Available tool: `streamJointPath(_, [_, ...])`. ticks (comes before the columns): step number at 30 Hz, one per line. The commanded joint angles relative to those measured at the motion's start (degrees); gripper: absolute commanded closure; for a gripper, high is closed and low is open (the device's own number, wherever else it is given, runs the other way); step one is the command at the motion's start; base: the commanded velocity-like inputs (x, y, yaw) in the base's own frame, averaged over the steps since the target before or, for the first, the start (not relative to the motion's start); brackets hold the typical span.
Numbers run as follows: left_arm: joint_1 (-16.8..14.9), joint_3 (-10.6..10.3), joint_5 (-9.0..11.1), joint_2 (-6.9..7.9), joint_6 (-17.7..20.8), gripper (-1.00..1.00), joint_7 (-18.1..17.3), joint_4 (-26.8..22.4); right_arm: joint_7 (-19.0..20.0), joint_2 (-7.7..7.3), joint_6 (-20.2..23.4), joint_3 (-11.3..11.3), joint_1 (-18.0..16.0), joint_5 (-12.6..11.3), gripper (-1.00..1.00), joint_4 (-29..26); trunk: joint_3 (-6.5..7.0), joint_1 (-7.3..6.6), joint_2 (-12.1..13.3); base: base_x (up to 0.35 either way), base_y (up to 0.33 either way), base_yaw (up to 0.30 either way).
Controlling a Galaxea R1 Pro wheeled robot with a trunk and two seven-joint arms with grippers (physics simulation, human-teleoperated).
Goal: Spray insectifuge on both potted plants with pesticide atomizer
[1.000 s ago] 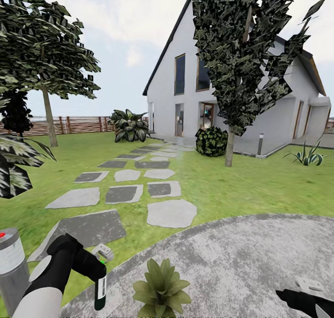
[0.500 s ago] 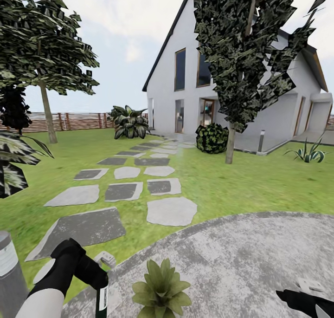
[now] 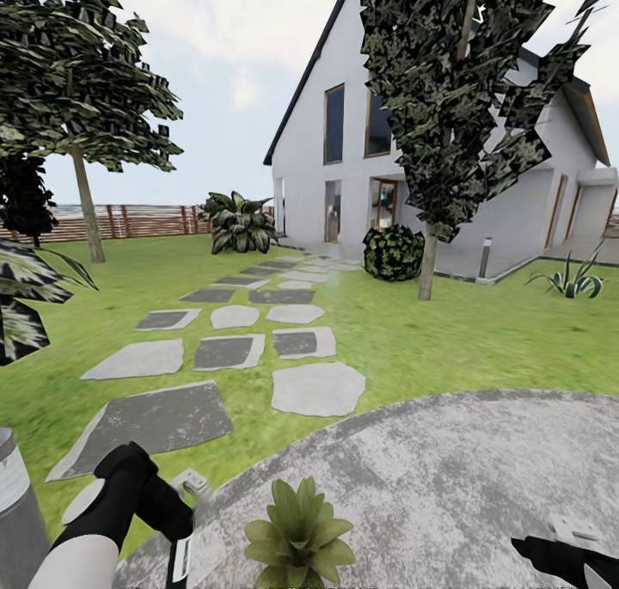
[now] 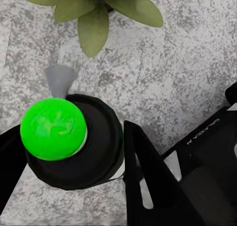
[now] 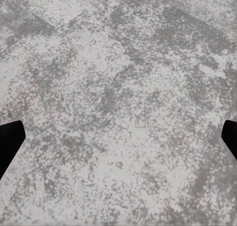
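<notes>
One stone patio (image 3: 447, 486) spreads below us, a potted plant (image 3: 298, 533) at its near edge. Our left hand (image 4: 106, 152) grips the pesticide atomizer (image 4: 74, 139), long axis vertical, just beside the plant. Our right hand (image 5: 118, 142), fingers wide, hovers well apart.

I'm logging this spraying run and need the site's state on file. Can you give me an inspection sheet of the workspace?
Surface: round grey stone patio, lawn around it.
Job's things: pesticide atomizer held over the patio, its top showing green; one potted plant beside it on the patio.
Clutter: grey lamp post at the lawn edge.
Grippers: left gripper shut on the atomizer; right gripper open above bare stone.
Cables: nothing seen.
Surroundings: stepping stones, white house, trees, wooden fence.
</notes>
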Motion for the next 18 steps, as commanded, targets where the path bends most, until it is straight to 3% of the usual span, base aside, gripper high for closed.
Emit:
streamJointPath(1, [-0.06, 0.11, -1.28, -0.03, 0.58, 1.0, -0.43, -0.04, 0.25, -0.02, 0.26, -0.16, -0.03, -0.44, -1.0, -0.03, -0.16, -0.01, -0.04, 0.0, 0.0, 0.0])
streamJointPath(5, [-0.06, 0.11, -3.15, -0.02, 0.55, 1.0, -0.33, -0.04, 0.25, -0.02, 0.22, -0.16, -0.03, -0.44, -1.0, -0.03, -0.52, -0.01, -0.04, 0.0, 0.0, 0.0])
streamJointPath(18, [-0.06, 0.2, -3.44, -0.11, 0.54, 1.0, -0.27, -0.04, 0.25, -0.02, 0.2, -0.16, -0.03, -0.44, -1.0, -0.03, -1.28, -0.01, -0.04, 0.0, 0.0, 0.0])
